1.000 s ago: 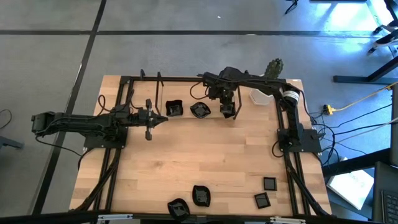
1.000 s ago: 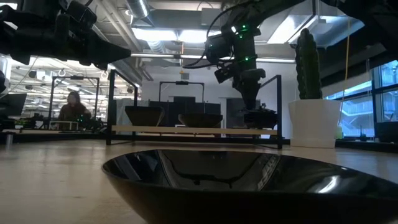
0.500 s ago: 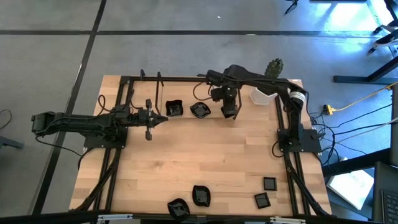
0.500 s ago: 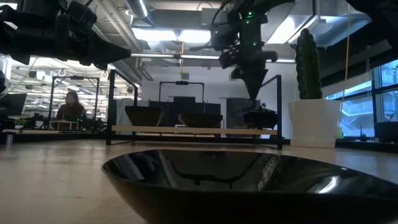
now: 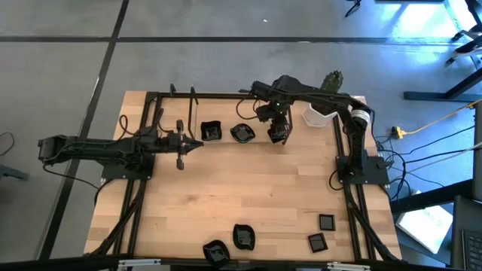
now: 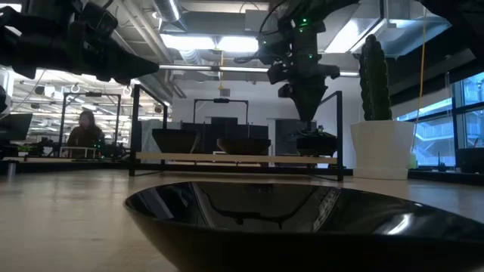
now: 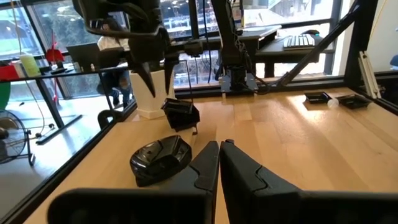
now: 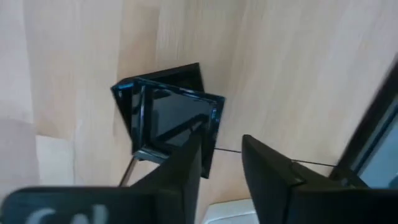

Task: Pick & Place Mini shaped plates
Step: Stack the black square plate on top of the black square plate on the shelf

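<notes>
Right gripper (image 5: 278, 138): fingers parted, released, above square plate (image 8: 171, 118), table's 12 o'clock. Left gripper (image 5: 197, 143): clenched, empty.

An open-plan robotics lab or tech office: a wooden table (image 5: 248, 188) with a black frame stands on grey concrete, cables trail to a yellow plug (image 5: 397, 133), ceiling ducts (image 6: 219, 57) run exposed overhead, and a person (image 6: 85, 128) sits among desks and monitors by large windows (image 7: 37, 37)
</notes>
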{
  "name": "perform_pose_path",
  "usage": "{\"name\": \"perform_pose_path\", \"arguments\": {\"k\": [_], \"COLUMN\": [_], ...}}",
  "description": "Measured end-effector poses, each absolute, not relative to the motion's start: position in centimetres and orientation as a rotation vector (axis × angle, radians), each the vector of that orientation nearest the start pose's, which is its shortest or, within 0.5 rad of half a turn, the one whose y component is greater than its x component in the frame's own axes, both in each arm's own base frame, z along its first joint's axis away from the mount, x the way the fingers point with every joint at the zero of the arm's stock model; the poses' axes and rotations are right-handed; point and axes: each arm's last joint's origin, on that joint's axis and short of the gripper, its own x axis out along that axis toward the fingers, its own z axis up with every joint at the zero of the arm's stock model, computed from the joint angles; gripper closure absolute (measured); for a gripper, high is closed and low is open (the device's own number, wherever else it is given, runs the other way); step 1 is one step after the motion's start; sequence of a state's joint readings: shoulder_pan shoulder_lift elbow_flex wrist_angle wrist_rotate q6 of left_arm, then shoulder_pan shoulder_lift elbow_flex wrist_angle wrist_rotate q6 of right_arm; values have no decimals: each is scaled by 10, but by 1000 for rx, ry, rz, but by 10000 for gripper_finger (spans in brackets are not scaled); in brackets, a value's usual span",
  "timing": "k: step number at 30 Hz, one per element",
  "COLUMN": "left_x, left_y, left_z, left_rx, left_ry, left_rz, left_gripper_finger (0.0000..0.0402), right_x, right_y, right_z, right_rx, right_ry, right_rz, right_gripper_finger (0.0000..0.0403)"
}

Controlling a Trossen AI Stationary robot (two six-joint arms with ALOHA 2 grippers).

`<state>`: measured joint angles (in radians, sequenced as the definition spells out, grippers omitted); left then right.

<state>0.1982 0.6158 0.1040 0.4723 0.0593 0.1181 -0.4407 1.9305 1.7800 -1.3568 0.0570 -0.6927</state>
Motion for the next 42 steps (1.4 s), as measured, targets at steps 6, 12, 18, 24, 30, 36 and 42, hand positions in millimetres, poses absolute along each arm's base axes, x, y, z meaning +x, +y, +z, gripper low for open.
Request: {"name": "perform_pose_path", "arguments": {"k": [6, 12, 18, 24, 30, 36, 42], "left_x": [142, 142, 142, 142, 142, 142, 142], "left_y": [27, 27, 27, 27, 27, 27, 27], "left_z": [184, 184, 184, 184, 184, 184, 184], "left_rx": [111, 112, 112, 112, 112, 111, 111], "left_ry": [56, 56, 56, 56, 57, 57, 57], "left_rz": [136, 135, 135, 135, 135, 135, 135], "left_gripper_finger": [393, 395, 395, 394, 392, 395, 391], "right_x": [333, 335, 337, 339, 340, 340, 340], "right_y": [-164, -164, -164, -166, -167, -167, -167], "right_z": [274, 271, 265, 256, 252, 252, 252], "right_rx": [-235, -205, -191, -175, -171, -169, -166], "right_ry": [1539, 1522, 1538, 1570, 1579, 1579, 1579], "right_rz": [138, 166, 173, 189, 192, 192, 189], "right_gripper_finger": [257, 264, 265, 265, 265, 265, 265]}}
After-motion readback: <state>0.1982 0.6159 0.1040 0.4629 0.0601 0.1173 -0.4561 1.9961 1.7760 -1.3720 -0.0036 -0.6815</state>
